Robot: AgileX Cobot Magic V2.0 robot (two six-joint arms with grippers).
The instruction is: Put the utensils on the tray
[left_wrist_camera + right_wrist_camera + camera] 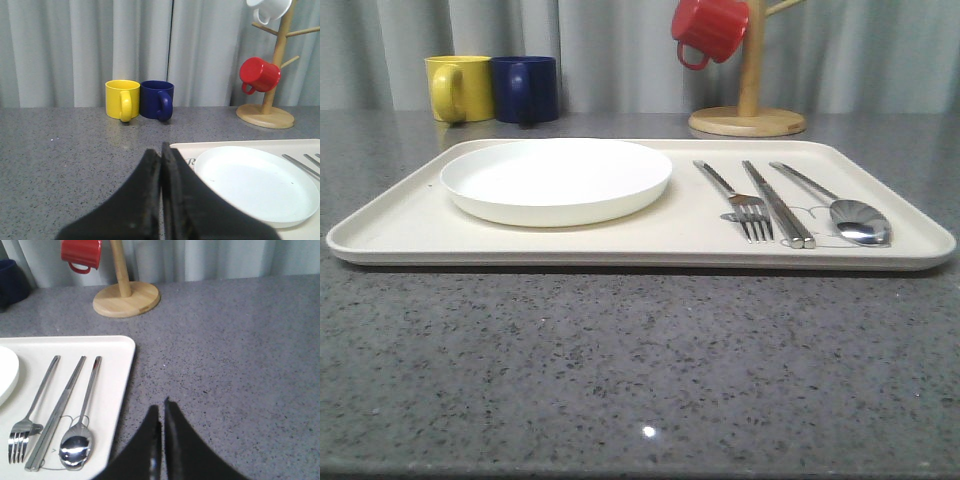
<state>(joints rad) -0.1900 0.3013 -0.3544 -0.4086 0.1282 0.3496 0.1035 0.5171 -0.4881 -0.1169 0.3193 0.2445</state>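
Observation:
The cream tray [400, 232] lies across the grey table. On its right part rest the silver utensils side by side: fork [735, 196], chopsticks [778, 205] and spoon [845, 210]. In the right wrist view the same fork [30, 412], chopsticks [57, 412] and spoon [82, 422] lie on the tray [112, 385], with my right gripper [161, 410] shut and empty over bare table just beside the tray's edge. My left gripper [161, 152] is shut with nothing in it, hovering at the tray's [235, 145] other end near the white plate [257, 182].
A round white plate [557, 178] sits on the tray's left half. Behind the tray stand a yellow mug [458, 88] and a dark blue mug [526, 89]. A wooden mug tree [748, 110] with a red mug [710, 28] is at the back right.

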